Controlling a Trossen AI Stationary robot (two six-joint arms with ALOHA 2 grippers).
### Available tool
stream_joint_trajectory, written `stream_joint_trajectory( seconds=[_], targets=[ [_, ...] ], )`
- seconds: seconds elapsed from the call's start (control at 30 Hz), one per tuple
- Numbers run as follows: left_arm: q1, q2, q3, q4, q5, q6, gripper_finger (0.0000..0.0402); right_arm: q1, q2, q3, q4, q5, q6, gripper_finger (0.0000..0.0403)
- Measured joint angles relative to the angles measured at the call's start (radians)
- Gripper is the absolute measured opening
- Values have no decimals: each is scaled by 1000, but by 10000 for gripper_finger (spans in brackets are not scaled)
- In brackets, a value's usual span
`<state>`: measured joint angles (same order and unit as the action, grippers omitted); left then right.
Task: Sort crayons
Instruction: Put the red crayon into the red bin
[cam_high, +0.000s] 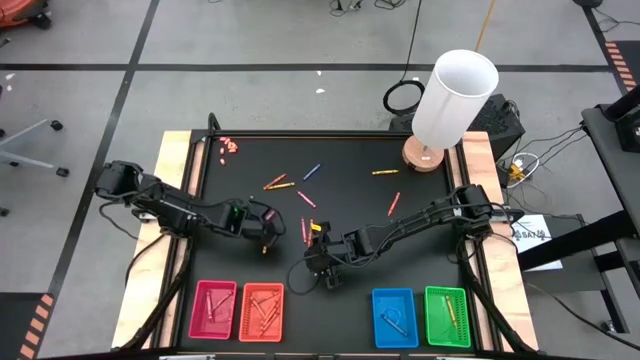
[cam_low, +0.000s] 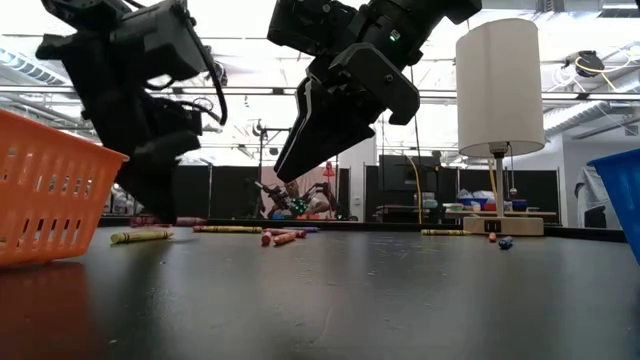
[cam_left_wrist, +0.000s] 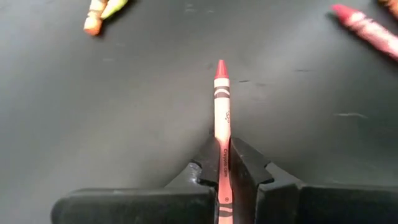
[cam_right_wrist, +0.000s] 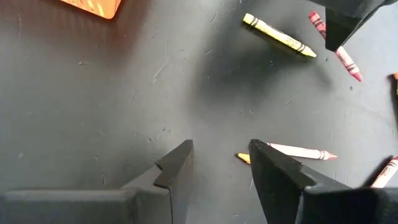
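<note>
While the left end effector pinches a red crayon over the black tabletop, the right end effector hovers half-open.

high: overhead, straight down, whole table | low: tabletop level, facing across | left wrist: close above a red crayon | right wrist: close above mat | shared: lamp, high and low
</note>
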<state>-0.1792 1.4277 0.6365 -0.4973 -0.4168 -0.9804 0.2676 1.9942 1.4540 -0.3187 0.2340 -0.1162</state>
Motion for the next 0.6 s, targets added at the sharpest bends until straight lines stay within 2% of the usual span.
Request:
stream_joint_trajectory(
  seconds=[0.3, 0.6],
  targets=[
    [-62, 0, 86, -158, 26, -7, 18, 0, 0, 0, 0, 0, 0, 141],
    [-187, -1, 231, -337, 23, 45, 18, 0, 0, 0, 0, -1, 18, 141]
  ],
)
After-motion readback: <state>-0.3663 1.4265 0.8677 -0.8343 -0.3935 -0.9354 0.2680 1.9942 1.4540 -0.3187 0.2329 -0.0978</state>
